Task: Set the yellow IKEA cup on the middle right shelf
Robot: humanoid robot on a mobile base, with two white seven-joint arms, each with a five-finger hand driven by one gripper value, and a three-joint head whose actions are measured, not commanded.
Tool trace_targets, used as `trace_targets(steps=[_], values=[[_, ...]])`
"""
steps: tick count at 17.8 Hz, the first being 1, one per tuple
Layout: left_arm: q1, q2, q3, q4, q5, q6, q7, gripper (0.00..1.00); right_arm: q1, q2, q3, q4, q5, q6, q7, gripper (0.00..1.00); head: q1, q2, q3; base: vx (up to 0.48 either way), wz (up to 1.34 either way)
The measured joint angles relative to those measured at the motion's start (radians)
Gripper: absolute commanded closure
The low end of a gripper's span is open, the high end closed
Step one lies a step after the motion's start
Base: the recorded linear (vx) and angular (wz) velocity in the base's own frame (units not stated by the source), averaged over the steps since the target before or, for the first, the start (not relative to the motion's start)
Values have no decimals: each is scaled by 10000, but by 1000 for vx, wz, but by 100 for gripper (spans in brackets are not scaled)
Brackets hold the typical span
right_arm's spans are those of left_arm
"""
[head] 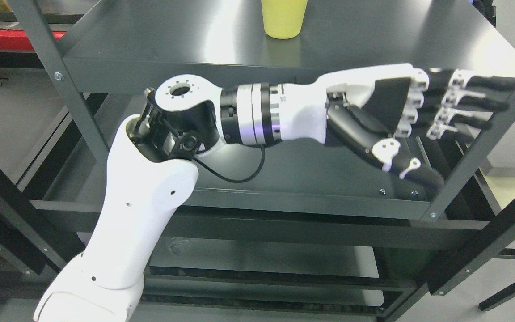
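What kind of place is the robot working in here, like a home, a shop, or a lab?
Most likely a lab or workshop. The dark metal shelf unit has bare bolted steel uprights, the floor is plain grey, and the only item shelved is a single yellow cup, with the robot's left hand reaching out open below it.

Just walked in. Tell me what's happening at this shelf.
The robot's left hand is stretched out flat in front of the dark metal shelf unit, fingers extended and holding nothing. The yellow cup stands upright on the shelf board above the arm, untouched. No right arm shows.
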Motion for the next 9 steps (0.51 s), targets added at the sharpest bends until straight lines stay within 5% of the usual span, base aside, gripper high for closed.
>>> trace_targets(steps=[5,9], values=[[1814,1,-577,-127,-578,-77,-59,1,0,0,0,0,0,0,0,1,0,0,0,0,0],[3523,0,-428,268,-2285,-2384,208,1,1,0,0,0,0,0,0,1,0,0,0,0,0]])
